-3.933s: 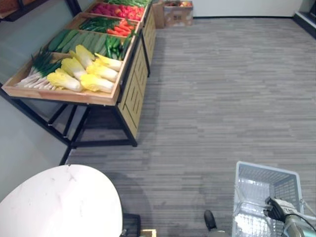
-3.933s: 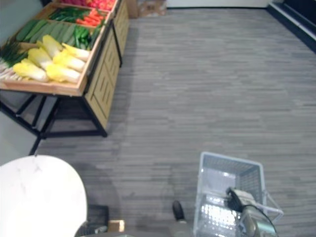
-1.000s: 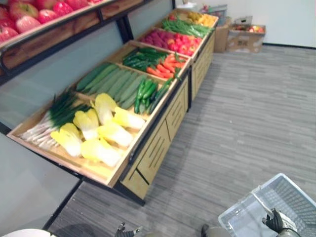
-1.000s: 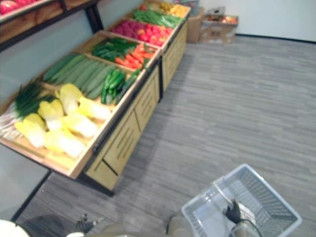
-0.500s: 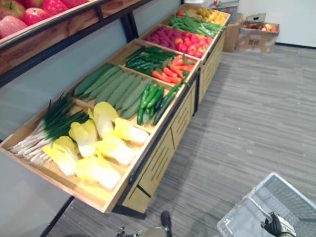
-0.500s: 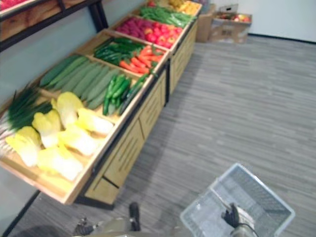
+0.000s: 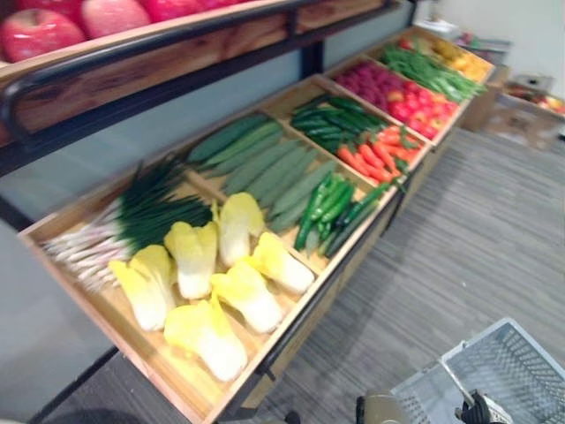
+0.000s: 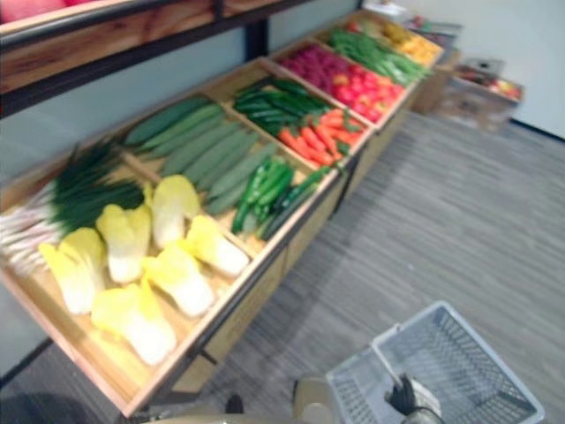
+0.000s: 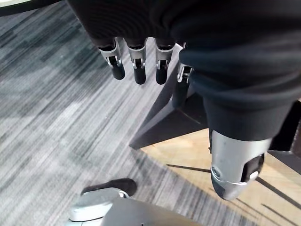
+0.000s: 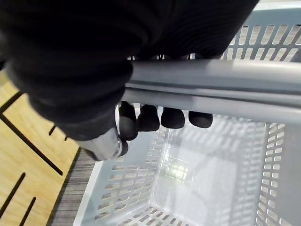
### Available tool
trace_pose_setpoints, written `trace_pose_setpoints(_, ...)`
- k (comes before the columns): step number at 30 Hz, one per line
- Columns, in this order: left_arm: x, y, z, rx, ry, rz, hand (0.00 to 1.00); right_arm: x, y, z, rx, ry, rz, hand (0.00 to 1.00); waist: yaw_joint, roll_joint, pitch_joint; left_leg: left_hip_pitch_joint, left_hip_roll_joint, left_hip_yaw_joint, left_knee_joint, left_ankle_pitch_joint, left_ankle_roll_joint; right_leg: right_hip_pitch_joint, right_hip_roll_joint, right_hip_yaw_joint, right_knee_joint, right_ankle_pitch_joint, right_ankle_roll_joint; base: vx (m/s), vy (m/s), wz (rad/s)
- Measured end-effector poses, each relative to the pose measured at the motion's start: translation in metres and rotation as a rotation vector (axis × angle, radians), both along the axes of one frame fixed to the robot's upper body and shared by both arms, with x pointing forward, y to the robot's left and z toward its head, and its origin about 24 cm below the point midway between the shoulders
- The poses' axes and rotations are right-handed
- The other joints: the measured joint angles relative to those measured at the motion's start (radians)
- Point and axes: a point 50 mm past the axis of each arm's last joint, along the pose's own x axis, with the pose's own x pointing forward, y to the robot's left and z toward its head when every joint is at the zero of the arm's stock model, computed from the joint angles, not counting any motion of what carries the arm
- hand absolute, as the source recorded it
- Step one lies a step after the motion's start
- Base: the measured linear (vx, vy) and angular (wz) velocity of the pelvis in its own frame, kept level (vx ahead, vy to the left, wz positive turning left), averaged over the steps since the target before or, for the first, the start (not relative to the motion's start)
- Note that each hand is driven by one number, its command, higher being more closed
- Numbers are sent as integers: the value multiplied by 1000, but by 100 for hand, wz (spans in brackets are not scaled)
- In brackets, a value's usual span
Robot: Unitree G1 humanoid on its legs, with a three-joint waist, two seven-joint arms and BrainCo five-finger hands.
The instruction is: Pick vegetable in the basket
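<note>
A tilted wooden stand (image 7: 291,322) holds vegetables in compartments: yellow-white cabbages (image 7: 221,283), green onions (image 7: 132,221), long pale cucumbers (image 7: 265,163), small dark green cucumbers (image 7: 331,208) and carrots (image 7: 371,150). The grey plastic basket (image 7: 516,367) hangs at the lower right, and it is empty in the right wrist view. My right hand (image 10: 162,117) is shut on the basket handle (image 10: 221,92), and it also shows at the bottom edge (image 8: 404,396). My left hand (image 9: 139,70) hangs open over the floor beside the stand's dark leg.
Red apples (image 7: 79,18) lie on an upper shelf above the stand. Further compartments hold red vegetables (image 8: 349,75) and green beans (image 8: 371,49). A cardboard box (image 8: 481,88) sits at the far end. Grey plank floor (image 7: 494,230) stretches to the right of the stand.
The whole view has shifted nearer to the stand, so the cabbages and green onions look larger. My right hand still holds the basket handle.
</note>
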Motion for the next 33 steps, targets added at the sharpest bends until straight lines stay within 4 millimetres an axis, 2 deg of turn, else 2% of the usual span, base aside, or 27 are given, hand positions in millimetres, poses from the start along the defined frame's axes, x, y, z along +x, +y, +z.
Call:
trace_pose_setpoints(1, 2, 0, 0, -2, -5, 0, 0, 0, 0, 0, 1, -1, 1, 100, 2, -1, 0, 0, 3, -23, 0, 1, -4, 6, 8, 28, -66, -2, -3, 173, -209, 124)
trace_pose_setpoints(3, 6, -1, 1, -9, -23, -7, 0, 4, 4, 0, 9, -7, 18, 100, 2, -8, -7, -15, 13, -103, 5, -7, -48, 51, 38, 167, -301, 12, 0, 126, -322, 133)
trace_pose_setpoints(4, 9, 0, 2, -8, -38, -12, 0, 5, 9, -2, 20, -1, 36, 100, 5, -35, -17, -32, 3, -145, 12, -19, -75, 71, 34, 226, -384, 66, 7, 88, -482, 137)
trace_pose_setpoints(5, 10, 1, 2, -6, -42, -6, 0, 5, 13, -5, 30, 6, 44, 100, 11, -45, -25, -47, 9, -186, 15, -31, -107, 102, 27, 234, -420, 12, 41, 54, -467, 107)
trace_pose_setpoints(6, 10, 1, 2, -8, -45, -3, 0, 6, 15, -5, 35, 5, 45, 100, 22, -45, -27, -50, 21, -193, 15, -34, -123, 117, 27, 211, -447, -15, 40, 44, -474, 84)
trace_pose_setpoints(7, 10, -3, 1, -20, -41, 2, 0, 9, 15, -5, 36, 1, 44, 100, 33, -32, -23, -55, 47, -213, 17, -32, -141, 128, 39, 141, -470, -30, 6, 25, -381, 82)
trace_pose_setpoints(9, 9, -11, -1, -40, -42, 25, 0, 5, 15, -7, 37, 19, 42, 100, 32, 7, -30, -63, 102, -212, -6, 6, -181, 158, 62, 38, -471, -38, -11, 2, -326, 119)
trace_pose_setpoints(12, 3, -15, -3, -58, -39, 82, 0, 14, 20, -7, 52, -1, 60, 100, 58, 26, -30, -91, 131, -242, -5, 22, -205, 171, 90, -27, -484, -42, -39, -27, -169, 62)
trace_pose_setpoints(14, 0, -15, -4, -64, -49, 148, 0, 18, 23, -6, 54, -8, 76, 100, 58, 37, -31, -127, 132, -259, 5, 42, -218, 173, 88, -78, -485, -48, -53, -32, -98, 76)
trace_pose_setpoints(15, 0, -14, -4, -62, -51, 158, 0, 18, 23, -6, 54, -9, 76, 100, 57, 36, -30, -141, 129, -251, 14, 54, -216, 173, 82, -92, -483, -52, -60, -45, -19, 90)
trace_pose_setpoints(17, 4, -11, -2, -53, -77, 204, 0, 21, 23, -5, 57, -20, 80, 100, 59, 21, -16, -175, 94, -100, 16, 157, -163, 178, 32, -139, -481, -54, -79, -79, 23, 77)
trace_pose_setpoints(18, 5, -11, -1, -47, -85, 208, 0, 22, 22, -4, 56, -26, 85, 100, 59, 12, -11, -176, 96, -47, 9, 159, -155, 178, 22, -153, -488, -43, -85, -114, 57, 52)
trace_pose_setpoints(19, 5, -12, -1, -44, -82, 213, 0, 25, 21, -3, 51, -42, 86, 100, 57, 20, -8, -204, 102, 78, 113, 86, -118, 177, 1, -180, -487, -24, -75, -86, 102, 41)
trace_pose_setpoints(20, 6, -11, -1, -37, -89, 216, 0, 24, 19, -2, 49, -51, 64, 100, 56, 19, -8, -223, 104, 163, 247, 13, -96, 186, -25, -194, -488, -18, -64, -60, 114, 39)
trace_pose_setpoints(21, 7, -11, 0, -30, -96, 218, 0, 23, 19, -2, 47, -52, 56, 100, 55, 18, -8, -221, 107, 190, 298, -13, -99, 191, -38, -198, -491, -15, -58, -24, 116, 43)
trace_pose_setpoints(22, 7, -10, 1, -19, -107, 225, 0, 19, 15, -2, 41, -51, 42, 100, 51, 30, -8, -209, 128, 213, 332, -51, -106, 202, -45, -209, -509, -6, -45, -22, 95, 32)
trace_pose_setpoints(23, 11, -9, 3, -13, -127, 236, 0, 16, 12, -2, 40, -50, 22, 100, 51, 58, -9, -184, 131, 202, 250, -90, -108, 204, -33, -217, -530, 0, -35, -48, 171, 30)
trace_pose_setpoints(24, 12, -7, 4, -7, -134, 242, 0, 16, 12, -3, 47, -50, 10, 100, 52, 68, -15, -176, 122, 203, 210, -93, -101, 206, -31, -222, -541, 7, -28, -72, 188, 29)
trace_pose_setpoints(25, 15, -1, 5, 6, -145, 256, 0, 9, 14, -7, 70, -37, -21, 100, 48, 52, -18, -170, 87, 203, 129, -61, -120, 208, -54, -224, -580, 24, -12, -53, 205, 44)
trace_pose_setpoints(26, 14, 2, 6, 13, -145, 268, 0, -1, 14, -10, 78, -18, -38, 100, 40, 25, -33, -147, 55, 215, 40, -49, -124, 225, -79, -235, -637, 53, 1, -12, 127, 55)
trace_pose_setpoints(27, 13, 3, 6, 13, -146, 284, 0, -5, 13, -11, 81, -11, -53, 100, 32, 23, -39, -133, 45, 218, 4, -45, -127, 230, -86, -240, -664, 66, 4, 69, 89, 71)
trace_pose_setpoints(28, 12, 4, 6, 6, -149, 311, 0, -11, 11, -11, 81, -7, -91, 100, 13, 16, -51, -112, 34, 231, -73, -3, -129, 249, -86, -244, -708, 81, 2, 211, 76, 49)
trace_pose_setpoints(29, 4, 8, 3, -14, -134, 421, 0, -20, -2, -16, 62, 44, -183, 100, 1, 37, -59, -46, 31, 260, -174, 95, -113, 278, -73, -229, -736, 102, 6, 245, 46, 29)
trace_pose_setpoints(30, 4, 8, 3, -17, -137, 440, 0, -20, -2, -17, 58, 53, -190, 100, -1, 41, -63, -42, 35, 260, -173, 103, -101, 282, -68, -227, -740, 103, 6, 248, 4, -4)
trace_pose_setpoints(33, 18, 13, 7, -18, -183, 472, 0, -21, -3, -19, 63, 69, -204, 100, -2, 42, -64, -34, 51, 266, -173, 103, -101, 294, -51, -227, -750, 106, 11, 121, -54, -8)
